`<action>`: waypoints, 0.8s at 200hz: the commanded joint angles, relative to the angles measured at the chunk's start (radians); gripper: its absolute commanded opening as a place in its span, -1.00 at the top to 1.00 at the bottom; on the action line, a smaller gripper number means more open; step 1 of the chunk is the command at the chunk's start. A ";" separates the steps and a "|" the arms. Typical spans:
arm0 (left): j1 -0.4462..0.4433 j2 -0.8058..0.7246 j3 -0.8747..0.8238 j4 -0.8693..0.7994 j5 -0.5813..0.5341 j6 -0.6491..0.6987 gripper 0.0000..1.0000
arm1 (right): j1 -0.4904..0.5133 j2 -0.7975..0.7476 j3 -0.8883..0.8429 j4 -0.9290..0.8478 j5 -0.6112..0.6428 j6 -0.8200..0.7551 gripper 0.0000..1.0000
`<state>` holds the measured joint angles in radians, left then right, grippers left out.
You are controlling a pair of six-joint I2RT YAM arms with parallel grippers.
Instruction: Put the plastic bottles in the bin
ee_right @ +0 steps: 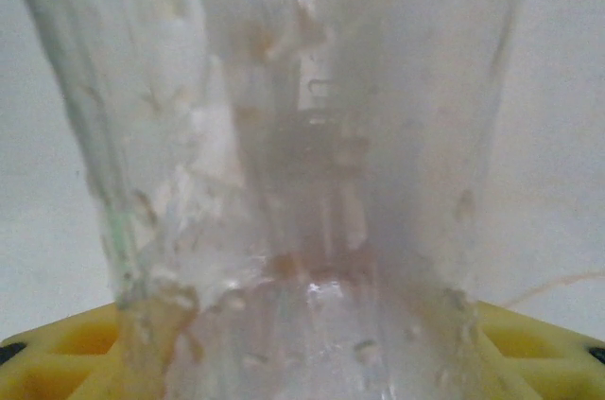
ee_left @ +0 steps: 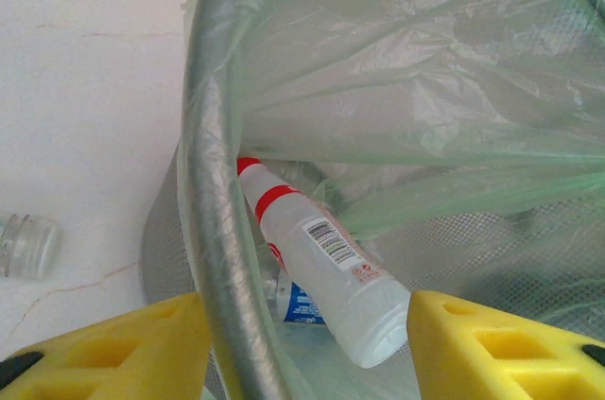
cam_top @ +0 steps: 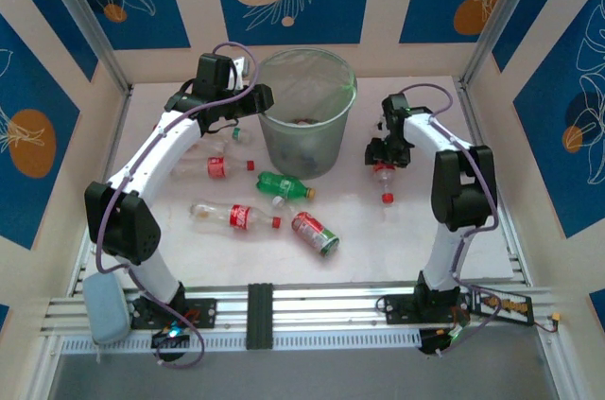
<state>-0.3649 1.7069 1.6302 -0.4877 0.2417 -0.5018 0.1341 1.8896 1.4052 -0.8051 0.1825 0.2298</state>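
The bin point(cam_top: 307, 126), a round mesh basket with a clear liner, stands at the back middle of the table. My left gripper point(cam_top: 257, 97) hangs over its left rim point(ee_left: 213, 230), open, yellow fingers point(ee_left: 142, 343) astride the rim and holding nothing. Inside the bin lies a clear plastic bottle point(ee_left: 326, 272) with a red band. To the right of the bin, my right gripper point(cam_top: 382, 162) is part open around a clear bottle point(ee_right: 302, 135) whose red cap point(cam_top: 386, 199) points toward the near edge. On the table lie two red-labelled bottles point(cam_top: 219, 166) point(cam_top: 236, 216) and a green one point(cam_top: 284, 185).
A red can-like container point(cam_top: 315, 233) lies in front of the green bottle. Another clear bottle point(cam_top: 225, 142) lies under the left arm; its open neck point(ee_left: 28, 244) shows left of the bin. Blue-patterned walls enclose the table on three sides.
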 commanded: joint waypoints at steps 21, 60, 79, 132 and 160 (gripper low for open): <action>-0.016 -0.003 -0.021 -0.016 0.025 0.028 -0.14 | -0.048 -0.198 0.055 -0.075 -0.116 0.021 -0.20; -0.015 0.010 -0.020 -0.012 0.043 0.027 -0.14 | -0.073 -0.397 0.128 -0.072 -0.258 0.075 -0.19; -0.017 0.015 -0.021 -0.008 0.057 0.020 -0.14 | -0.064 -0.462 0.192 -0.069 -0.284 0.104 -0.18; -0.026 0.013 -0.027 -0.003 0.076 0.014 -0.13 | 0.065 -0.450 0.456 -0.050 -0.292 0.142 -0.13; -0.040 0.017 -0.026 0.004 0.086 0.002 -0.13 | 0.164 -0.346 0.610 -0.023 -0.279 0.147 -0.12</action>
<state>-0.3653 1.7069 1.6253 -0.4686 0.2558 -0.5026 0.2298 1.4578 1.9179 -0.8452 -0.0807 0.3542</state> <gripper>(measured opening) 0.566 0.565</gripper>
